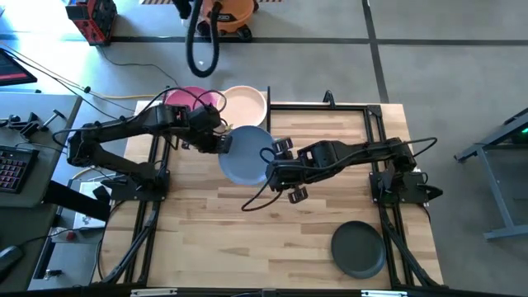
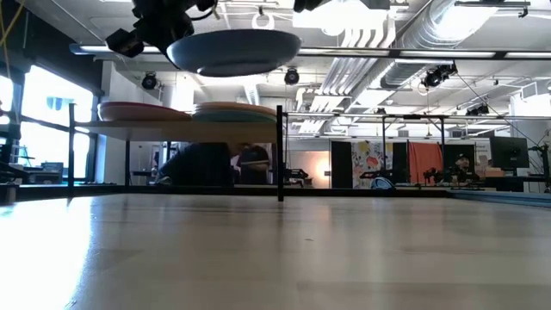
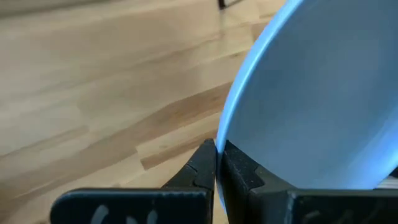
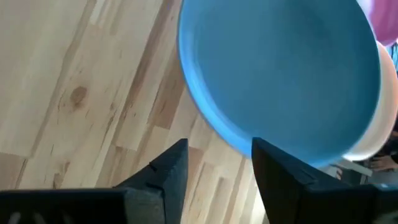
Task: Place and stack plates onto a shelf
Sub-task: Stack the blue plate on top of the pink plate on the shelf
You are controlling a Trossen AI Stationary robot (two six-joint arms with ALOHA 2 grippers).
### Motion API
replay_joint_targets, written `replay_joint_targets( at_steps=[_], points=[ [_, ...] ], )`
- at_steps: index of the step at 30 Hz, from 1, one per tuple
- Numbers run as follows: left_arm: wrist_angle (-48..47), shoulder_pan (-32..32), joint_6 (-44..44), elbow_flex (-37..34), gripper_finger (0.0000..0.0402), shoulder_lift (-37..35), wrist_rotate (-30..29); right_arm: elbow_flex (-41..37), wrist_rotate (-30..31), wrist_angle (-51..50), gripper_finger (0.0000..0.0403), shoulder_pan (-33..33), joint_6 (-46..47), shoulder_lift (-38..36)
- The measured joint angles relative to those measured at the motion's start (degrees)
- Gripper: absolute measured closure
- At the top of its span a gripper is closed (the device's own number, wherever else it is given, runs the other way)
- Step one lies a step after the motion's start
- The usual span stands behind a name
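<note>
A slate blue plate (image 1: 246,155) hangs in the air over the table's middle, level in the low view (image 2: 232,52). My left gripper (image 1: 220,140) is shut on its left rim. My right gripper (image 1: 277,169) stands open at the plate's right side, its fingertips (image 4: 180,152) just short of the rim and touching nothing. The shelf (image 2: 189,124) stands at the far left of the table. It carries a magenta plate (image 1: 191,97) and a cream plate (image 1: 246,103), which the low view shows lying side by side. A dark charcoal plate (image 1: 357,249) lies flat on the table, near right. My left gripper pinches the blue plate's rim (image 3: 225,140) between its two fingers (image 3: 202,167). It comes steeply down from the table's left. The plate is lifted clear of the table and sits close to level, reaching out past the fingertips toward the right arm.
The shelf's black posts (image 2: 281,155) stand beyond the held plate. A thin black frame (image 1: 371,124) runs around the tabletop. Bare planks (image 1: 247,239) lie in the near middle. A keyboard and tools lie off the table's left side.
</note>
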Motion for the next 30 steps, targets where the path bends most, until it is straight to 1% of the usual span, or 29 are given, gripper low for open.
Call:
replay_joint_targets(
  at_steps=[5, 10, 17, 20, 25, 30],
  points=[
    [-2.7, 3.3, 1.7, 0.0, 0.0401, -1.5, 0.0, 3.7, 0.4, -2.7, 0.0249, 0.0, 2.7, 0.0],
    [-5.5, 8.1, 1.7, 0.0, 0.0401, -4.8, -0.3, 6.2, -0.5, -3.5, 0.0249, 0.0, 4.0, 0.0],
    [-7.5, 15.6, -0.3, 0.0, 0.0401, -9.8, -4.1, 6.5, -1.3, -3.5, 0.0249, 0.0, 4.0, 0.0],
    [-8.1, 18.9, -0.6, 0.0, 0.0401, -11.8, -4.7, 6.5, -1.3, -3.5, 0.0249, 0.0, 4.0, 0.1],
    [-11.0, 25.1, -3.9, 0.0, 0.0401, -14.5, -7.7, 6.5, -1.5, -3.5, 0.0249, 0.0, 4.0, 0.1],
    [-13.4, 30.7, -5.6, 0.0, 0.0401, -15.8, -8.4, 6.5, -1.6, -3.5, 0.0249, -0.1, 4.0, 0.1]
  ],
)
